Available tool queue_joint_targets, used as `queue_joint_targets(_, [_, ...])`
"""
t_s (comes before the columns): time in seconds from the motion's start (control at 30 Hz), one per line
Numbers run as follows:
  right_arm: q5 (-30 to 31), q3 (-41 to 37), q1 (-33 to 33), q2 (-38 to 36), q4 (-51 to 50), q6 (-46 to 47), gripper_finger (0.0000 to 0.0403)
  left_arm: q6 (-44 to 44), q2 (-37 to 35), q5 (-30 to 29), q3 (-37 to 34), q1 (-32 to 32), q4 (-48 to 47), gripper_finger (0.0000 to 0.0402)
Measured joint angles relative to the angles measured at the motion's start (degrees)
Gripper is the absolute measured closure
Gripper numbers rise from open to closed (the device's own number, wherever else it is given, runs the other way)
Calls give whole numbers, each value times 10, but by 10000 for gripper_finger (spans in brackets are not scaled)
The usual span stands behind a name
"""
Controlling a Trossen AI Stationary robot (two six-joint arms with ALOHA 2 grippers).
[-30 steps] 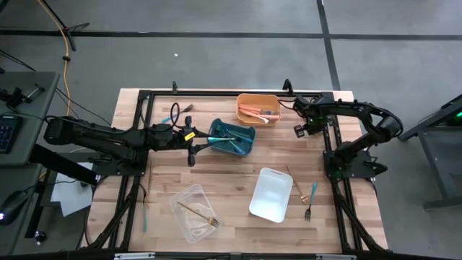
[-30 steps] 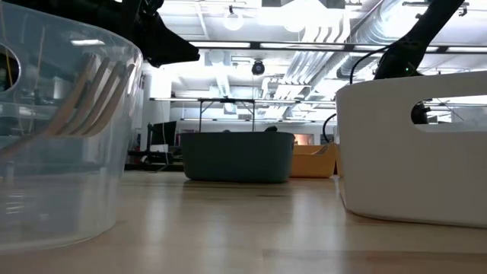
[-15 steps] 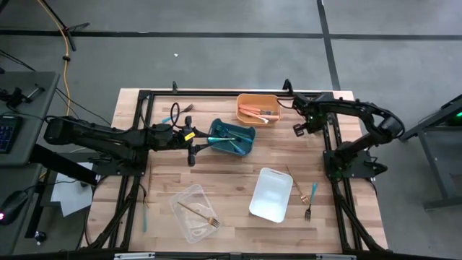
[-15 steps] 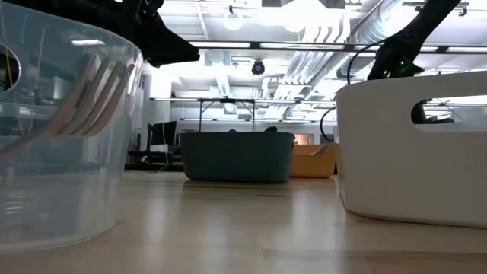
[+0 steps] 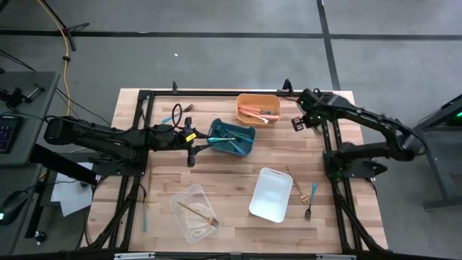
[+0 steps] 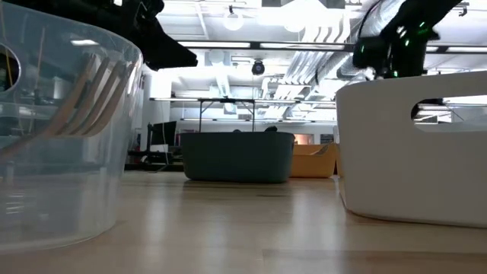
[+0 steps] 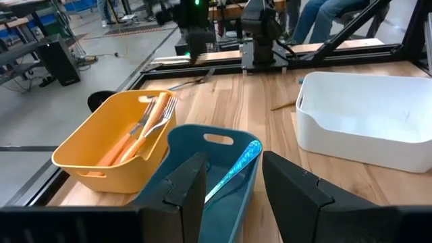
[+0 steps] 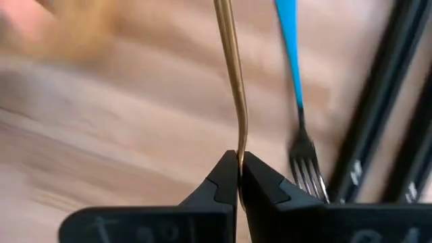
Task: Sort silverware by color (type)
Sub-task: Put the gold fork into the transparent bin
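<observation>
My right gripper (image 8: 238, 156) is shut on a thin gold utensil (image 8: 231, 61); in the high view the gripper (image 5: 296, 122) hangs just right of the orange bin (image 5: 258, 108), which holds salmon pieces. A teal-handled fork (image 8: 297, 88) lies on the wood beside the gold one. My left gripper (image 7: 233, 162) stands open at the near rim of the teal bin (image 7: 202, 145), touching nothing. A teal piece (image 7: 236, 167) leans inside that bin. In the high view my left gripper (image 5: 196, 144) is at the teal bin's left end. My right gripper pinches the gold utensil near one end (image 8: 239, 143) between its two fingertips. The fingers point steeply down. The utensil shows edge-on and runs on past the tips, along the fingers. I cannot tell whether its other end touches the table.
A white bin (image 5: 271, 193) sits near the table's middle right, with a thin gold piece (image 5: 294, 182) and a teal fork (image 5: 312, 196) to its right. A clear bin (image 5: 195, 213) with a gold fork is at front left. Black frame bars (image 8: 378, 101) run close by.
My right gripper has risen and gone a little toward the table's far edge, tipping more steeply down; its elbow has swung toward the right edge. My left arm has kept still.
</observation>
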Motion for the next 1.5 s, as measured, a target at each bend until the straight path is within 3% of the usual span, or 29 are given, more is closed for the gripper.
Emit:
queue_joint_targets(0.13, [21,-10,35,-78,104,-7,401,-1,0,6,0,0,0,265])
queue_joint_targets(0.33, [19,-74,99,-155,348,-25,402,0,0,44,0,0,4,265])
queue_joint_targets(0.6, [-12,-223,195,-123,746,-46,402,1,0,44,0,0,56,265])
queue_joint_targets(0.73, [-34,-247,237,-76,894,-71,402,24,0,41,0,0,80,265])
queue_joint_targets(1.0, [-109,-186,303,9,930,-174,402,-1,0,39,0,0,139,265])
queue_joint_targets(1.2, [-112,-153,337,33,930,-215,402,-15,0,39,0,0,143,265])
queue_joint_targets(1.5, [-111,-150,342,34,916,-203,402,-18,0,39,0,0,139,265])
